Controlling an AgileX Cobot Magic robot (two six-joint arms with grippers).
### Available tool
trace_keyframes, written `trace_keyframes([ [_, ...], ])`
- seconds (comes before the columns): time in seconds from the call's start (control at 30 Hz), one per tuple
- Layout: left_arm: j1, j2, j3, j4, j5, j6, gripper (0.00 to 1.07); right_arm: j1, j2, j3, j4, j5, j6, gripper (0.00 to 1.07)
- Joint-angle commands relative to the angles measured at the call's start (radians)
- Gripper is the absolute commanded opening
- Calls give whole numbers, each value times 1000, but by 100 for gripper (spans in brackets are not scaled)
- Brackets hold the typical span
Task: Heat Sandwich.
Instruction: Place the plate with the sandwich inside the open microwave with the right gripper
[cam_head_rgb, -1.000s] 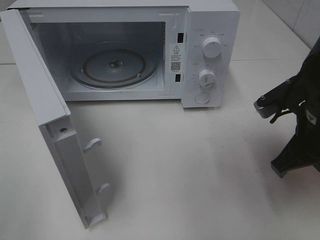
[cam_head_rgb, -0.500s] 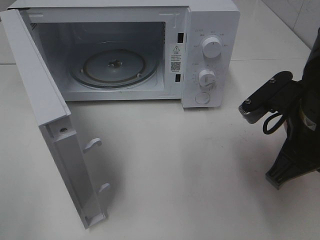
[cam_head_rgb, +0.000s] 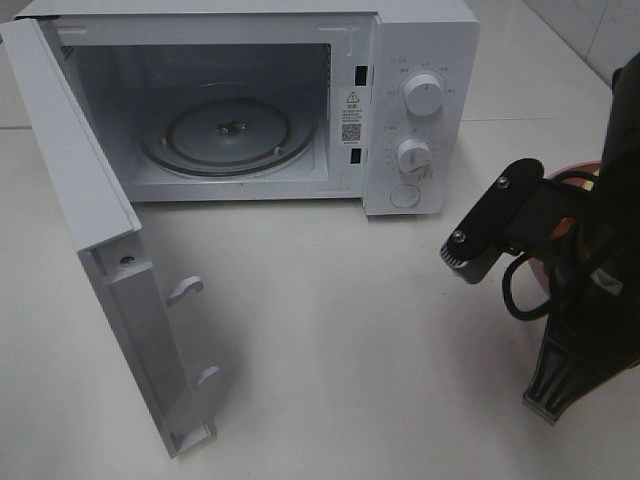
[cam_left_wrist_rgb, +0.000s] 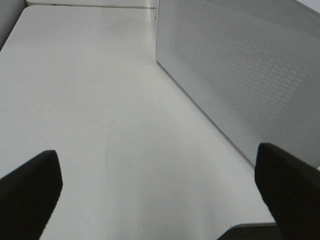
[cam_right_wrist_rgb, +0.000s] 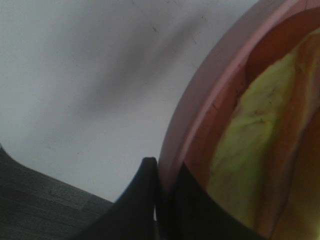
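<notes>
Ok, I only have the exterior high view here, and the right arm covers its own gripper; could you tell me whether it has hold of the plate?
Observer: Yes. In the right wrist view the right gripper is shut on the rim of the pink plate.
Operator: Is the sandwich on it?
Observer: Yes, the sandwich lies on the plate, pale bread showing.
Operator: And the left gripper? I cannot see it at all.
Observer: The left gripper is open and empty, over the table, beside a perforated white panel of the microwave.
</notes>
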Motion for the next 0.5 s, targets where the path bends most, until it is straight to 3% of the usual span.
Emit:
trace_keyframes([
  [0.03, -6, -18, 2, -10, -11, 1, 100, 56, -7, 0, -22, 29, -33, 0],
  [0.5, -6, -18, 2, -10, -11, 1, 100, 172, -7, 0, -24, 13, -188, 0],
])
